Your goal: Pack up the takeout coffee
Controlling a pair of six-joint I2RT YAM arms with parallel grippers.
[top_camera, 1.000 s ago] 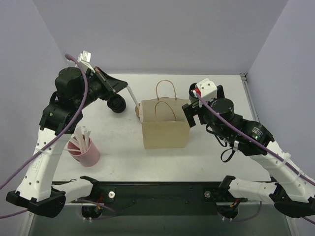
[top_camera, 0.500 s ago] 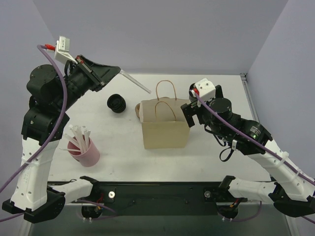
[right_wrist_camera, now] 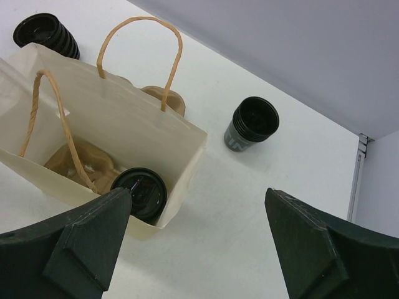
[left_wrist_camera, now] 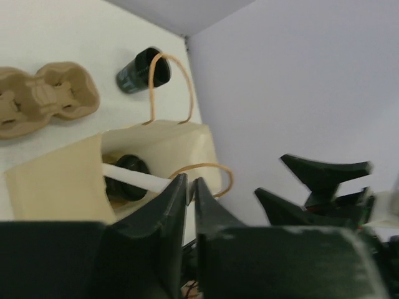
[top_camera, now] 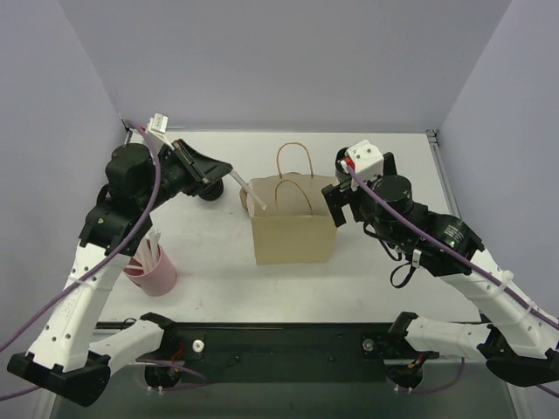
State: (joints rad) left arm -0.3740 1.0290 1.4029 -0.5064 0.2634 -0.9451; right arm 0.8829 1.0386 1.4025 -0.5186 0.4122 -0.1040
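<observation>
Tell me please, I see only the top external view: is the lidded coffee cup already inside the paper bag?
Observer: Yes. The right wrist view looks into the paper bag, and the takeout coffee stands on its floor, with a brown carrier in there too.
Operator: And the straw at the left gripper, where does its far end go?
Observer: In the left wrist view the left gripper is shut on the white straw. The straw's far end lies across the bag's open mouth, over the cup lid. I cannot tell if it touches the lid.
</observation>
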